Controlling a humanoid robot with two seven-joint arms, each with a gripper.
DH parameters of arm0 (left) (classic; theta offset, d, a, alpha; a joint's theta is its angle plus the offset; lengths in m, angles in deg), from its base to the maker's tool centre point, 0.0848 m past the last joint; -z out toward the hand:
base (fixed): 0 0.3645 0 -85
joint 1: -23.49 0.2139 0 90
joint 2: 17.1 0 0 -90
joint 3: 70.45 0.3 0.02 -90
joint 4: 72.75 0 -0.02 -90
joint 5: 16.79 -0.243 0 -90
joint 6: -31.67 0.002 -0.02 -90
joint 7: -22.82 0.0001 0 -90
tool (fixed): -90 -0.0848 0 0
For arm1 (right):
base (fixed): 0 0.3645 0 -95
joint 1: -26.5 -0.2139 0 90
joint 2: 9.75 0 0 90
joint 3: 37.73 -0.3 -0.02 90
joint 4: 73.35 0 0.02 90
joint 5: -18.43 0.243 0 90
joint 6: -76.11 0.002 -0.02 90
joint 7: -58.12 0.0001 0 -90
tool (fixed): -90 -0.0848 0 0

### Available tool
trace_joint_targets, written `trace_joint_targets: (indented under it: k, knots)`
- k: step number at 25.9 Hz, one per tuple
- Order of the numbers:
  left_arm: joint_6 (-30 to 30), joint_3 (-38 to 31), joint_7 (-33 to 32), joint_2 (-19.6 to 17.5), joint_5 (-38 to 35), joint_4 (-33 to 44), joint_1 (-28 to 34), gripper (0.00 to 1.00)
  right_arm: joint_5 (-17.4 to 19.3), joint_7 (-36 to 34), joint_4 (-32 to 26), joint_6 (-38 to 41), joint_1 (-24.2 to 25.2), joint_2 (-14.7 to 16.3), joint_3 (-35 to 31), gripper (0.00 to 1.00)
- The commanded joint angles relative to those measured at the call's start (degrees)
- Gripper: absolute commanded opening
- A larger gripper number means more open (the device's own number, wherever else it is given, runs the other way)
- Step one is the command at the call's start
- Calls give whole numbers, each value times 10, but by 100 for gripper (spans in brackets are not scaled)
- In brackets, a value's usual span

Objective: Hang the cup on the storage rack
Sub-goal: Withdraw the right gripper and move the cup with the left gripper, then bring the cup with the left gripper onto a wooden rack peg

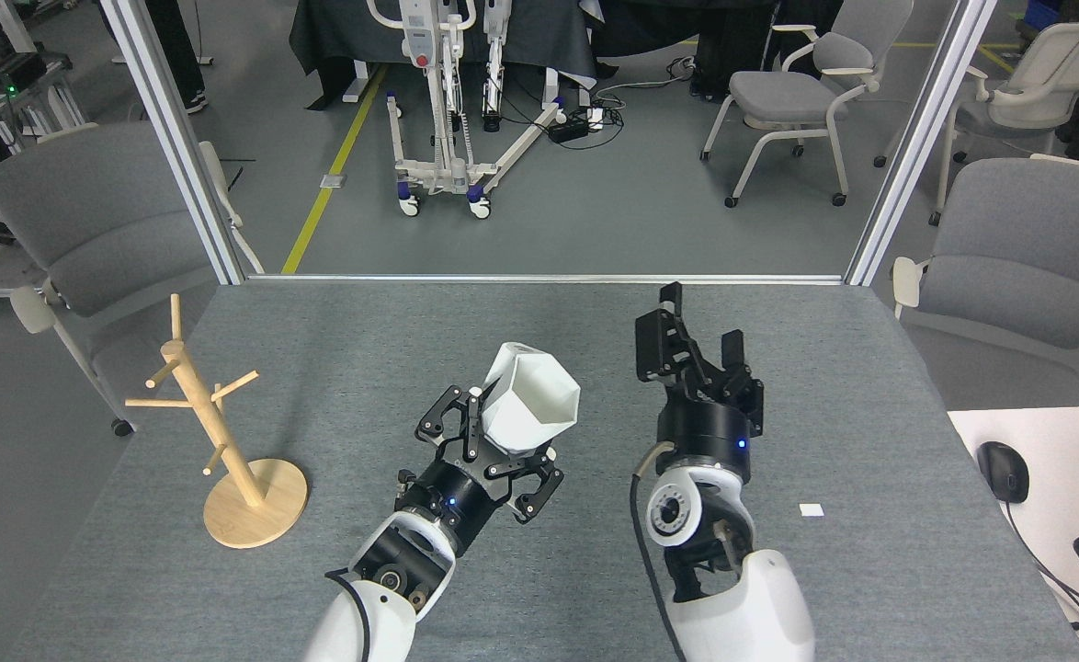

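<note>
On the table's middle, toward the near edge: the left gripper (pixel 503 441) is clamped on the cup (pixel 532 411), black fingers (pixel 471 428) pressed against its lower faceted sides.
Cup: white, angular, lifted clear of the grey felt table (pixel 834 368), tilted so its hexagonal mouth faces up and away toward the far edge; its handle cannot be made out from the head view.
Left arm: comes in from the near edge, left of centre, white forearm leading to a black wrist with a small blue light.
Right gripper (pixel 696 336): empty, its fingers spread apart and pointing toward the far edge; it stands right of the cup, clearly apart from it.
Right arm: rises from the near edge, right of centre, with a dark cable running along the white housing.
Storage rack (pixel 218 432): light wood, upright on its round disc base near the table's left edge, well apart from the cup; every peg is bare.
Small white tag (pixel 812 510): lies flat on the felt toward the right edge.
Beyond the far edge: grey chairs (pixel 1027 257) at both sides, a metal frame post (pixel 172 138) on the left, and a wheeled white stand (pixel 438 101) on the floor.
Right of the table: a white desk corner with a black mouse (pixel 1002 471).
</note>
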Motion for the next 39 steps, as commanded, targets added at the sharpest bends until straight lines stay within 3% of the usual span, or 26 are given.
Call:
trace_joint_targets:
  k: [1,3,4,7,9,17,23,30,35,39]
  knots:
    - [-10,0,6,0,28,1,16,0,-10,2,56,104,8,81,-100,99]
    - [-24,0,12,0,39,5,32,0,-49,23,114,170,15,126,-135,99]
    - [-33,-2,23,0,44,5,38,0,-89,41,138,204,16,141,-155,100]
    - [-66,-29,65,-16,61,14,69,0,-243,84,172,264,30,146,-208,99]
    - [-106,-58,89,-31,70,34,89,0,-302,86,171,269,55,141,-236,99]
    - [-322,-234,189,-77,115,119,207,0,-315,88,83,325,118,132,-242,100]
    - [-323,-347,237,-80,115,171,274,0,-314,88,70,330,129,123,-240,100]
    - [-323,-524,274,-102,130,168,278,0,-314,88,70,331,129,120,-241,100]
    - [-323,-551,275,-179,181,56,234,0,-313,88,70,331,126,113,-240,100]
    - [-323,-542,270,-190,180,-18,187,0,-313,88,70,332,126,112,-240,100]
